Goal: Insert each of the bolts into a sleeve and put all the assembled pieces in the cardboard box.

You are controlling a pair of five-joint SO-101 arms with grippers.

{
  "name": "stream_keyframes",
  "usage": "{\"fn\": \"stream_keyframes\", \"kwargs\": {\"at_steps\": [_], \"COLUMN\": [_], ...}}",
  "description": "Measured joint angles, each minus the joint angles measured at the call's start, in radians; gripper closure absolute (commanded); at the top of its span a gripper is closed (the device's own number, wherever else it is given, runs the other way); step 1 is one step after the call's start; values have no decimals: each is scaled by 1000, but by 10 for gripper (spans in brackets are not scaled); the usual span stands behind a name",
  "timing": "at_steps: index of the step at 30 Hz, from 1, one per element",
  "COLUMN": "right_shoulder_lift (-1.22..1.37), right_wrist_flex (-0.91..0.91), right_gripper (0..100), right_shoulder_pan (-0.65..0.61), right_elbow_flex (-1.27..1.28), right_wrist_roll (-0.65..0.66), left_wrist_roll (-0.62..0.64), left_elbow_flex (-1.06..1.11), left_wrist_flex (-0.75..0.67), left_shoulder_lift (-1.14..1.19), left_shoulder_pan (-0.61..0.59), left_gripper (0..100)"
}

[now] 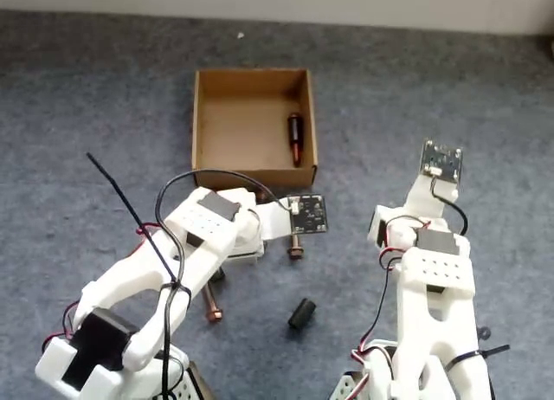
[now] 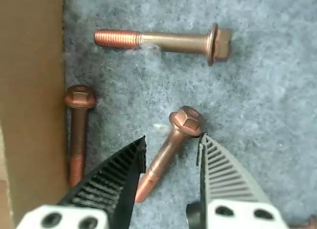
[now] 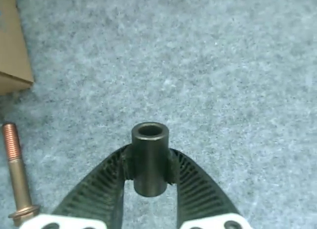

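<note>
Grey carpet covers the counter (image 1: 104,88), and over it the left gripper (image 2: 173,139) hangs above three copper-coloured bolts. Its fingers (image 2: 116,177) stand wide apart with nothing gripped. The slanted bolt (image 2: 168,152) lies on the carpet between them, its shank running through the gap and its hexagonal head just past the fingertips. The head is very close to the tip of one finger; whether they touch I cannot tell. Beyond the fingertips and well apart from them, the long bolt (image 2: 163,40) lies crosswise, its threaded end toward the cardboard box (image 2: 29,90). Outside one finger, the box-side bolt (image 2: 77,135) lies along the foot of the box's outer wall, head pointing away from the gripper. The right gripper (image 3: 148,150) has its fingers (image 3: 198,189) closed on the held sleeve (image 3: 148,159), a black tube pinched on both sides at its middle, with its open bore reaching out past the fingertips. To one side of these fingers and apart from them, another bolt (image 3: 17,174) lies on the carpet with its threads pointing away from the gripper. Farther out on that same side a corner of the box shows. From above, the open-topped box sits beyond both arms with one assembled piece (image 1: 295,138) inside, close to the wall on the right arm's side. A loose sleeve (image 1: 301,313) lies on its side on the carpet between the two arms, and one more bolt (image 1: 212,303) lies beside the left arm.
</note>
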Motion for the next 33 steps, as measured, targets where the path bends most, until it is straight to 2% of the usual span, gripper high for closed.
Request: {"fn": "stream_keyframes", "kwargs": {"at_steps": [8,16,23,28,33], "right_shoulder_lift": [0,0,-11,-11,-11], "right_wrist_flex": [0,0,0,0,0], "right_gripper": [993,993,993,993,993], "right_shoulder_pan": [0,0,0,-2,-40], "right_elbow_flex": [0,0,0,0,0], "right_wrist_roll": [0,0,0,0,-6], "left_wrist_roll": [-3,0,-2,129,267], "left_elbow_flex": [-92,-210,-227,-227,-226], "left_wrist_flex": [0,63,89,109,109], "left_shoulder_lift": [164,284,287,241,86], "left_shoulder_pan": [0,-6,0,-8,-54], "left_gripper": [813,998,995,995,994]}}
